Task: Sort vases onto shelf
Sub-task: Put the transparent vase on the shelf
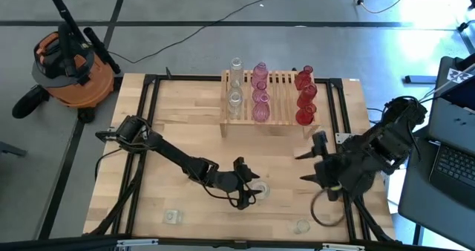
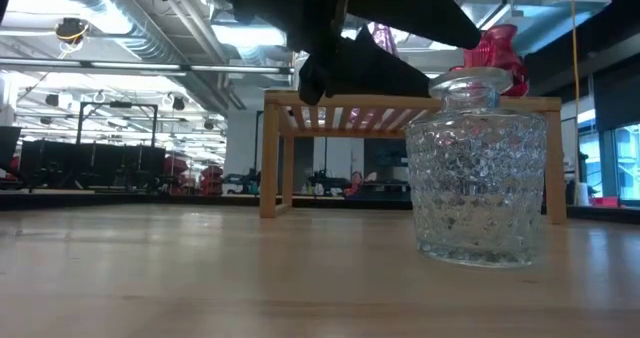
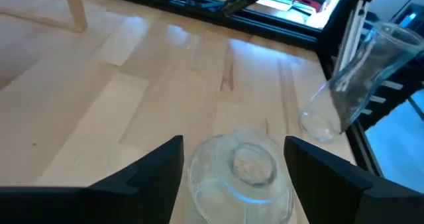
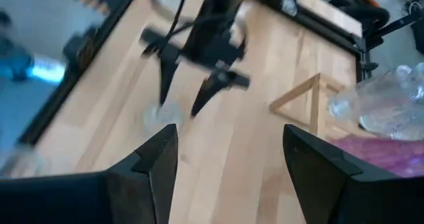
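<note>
Step in hand: the left gripper [image 1: 252,194] stood over a clear glass vase [image 1: 261,191], so this looked like the reach for a pick-up.
Left gripper state: its fingers [image 3: 156,171] were spread wide, one on each side of the vase [image 3: 240,174], not yet closed on it.
Vase place: upright on the table [image 1: 178,136], well in front of the shelf [image 1: 271,102].
Next move: probably lower, close on the vase, then lift it toward the shelf.
Shelf: already carried clear, pink and red vases in rows.
Right gripper [image 1: 315,160]: was in motion to the right of the vase, nearer the shelf, fingers apart and empty.
</note>
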Controlling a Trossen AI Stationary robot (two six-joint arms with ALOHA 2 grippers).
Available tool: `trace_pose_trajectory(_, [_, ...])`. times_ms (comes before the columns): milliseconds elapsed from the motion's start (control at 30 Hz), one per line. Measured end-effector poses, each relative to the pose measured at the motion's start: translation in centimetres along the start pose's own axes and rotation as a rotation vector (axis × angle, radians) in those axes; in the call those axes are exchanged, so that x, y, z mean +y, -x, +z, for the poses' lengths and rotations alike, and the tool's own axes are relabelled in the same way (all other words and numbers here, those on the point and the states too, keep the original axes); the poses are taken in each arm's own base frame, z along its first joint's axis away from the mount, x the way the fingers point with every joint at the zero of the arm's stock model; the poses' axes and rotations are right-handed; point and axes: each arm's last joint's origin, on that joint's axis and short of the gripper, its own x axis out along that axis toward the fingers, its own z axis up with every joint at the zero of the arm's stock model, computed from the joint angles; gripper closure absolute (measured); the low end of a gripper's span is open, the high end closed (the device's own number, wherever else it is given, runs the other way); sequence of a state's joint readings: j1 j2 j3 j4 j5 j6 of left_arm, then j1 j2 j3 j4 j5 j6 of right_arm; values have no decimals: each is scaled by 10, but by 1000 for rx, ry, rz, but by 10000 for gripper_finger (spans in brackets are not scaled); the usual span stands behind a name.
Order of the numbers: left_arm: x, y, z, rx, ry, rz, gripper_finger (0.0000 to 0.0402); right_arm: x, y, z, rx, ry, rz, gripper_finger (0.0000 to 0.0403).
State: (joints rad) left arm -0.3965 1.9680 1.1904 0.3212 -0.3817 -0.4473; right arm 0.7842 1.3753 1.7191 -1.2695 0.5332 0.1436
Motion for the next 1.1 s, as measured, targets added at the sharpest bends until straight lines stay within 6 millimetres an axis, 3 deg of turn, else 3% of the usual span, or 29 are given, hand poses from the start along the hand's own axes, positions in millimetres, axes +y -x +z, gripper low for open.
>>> trace_pose_trajectory(133, [-3,1,-3,57,100,-72,148,17,-7,-16,66,37,-51,182])
trace_pose_trajectory(233, [-7,4,-13,179,199,-112,152,30,-25,-32,97,3,-65,182])
trace_pose_trajectory(433, [-19,12,-22,248,233,-141,171,48,-91,-63,-47,-211,-17,182])
trace_pose_trajectory(667, [-17,11,-24,265,233,-135,188,42,-152,-105,-253,-537,131,182])
trace_pose_trajectory(767, [-15,10,-23,260,209,-130,190,43,-163,-116,-320,-571,219,182])
trace_pose_trajectory(900, [-7,6,-19,241,201,-106,190,44,-169,-130,-224,-526,213,182])
trace_pose_trajectory(1100, [4,1,-13,207,216,-59,190,44,-176,-133,-185,-494,198,182])
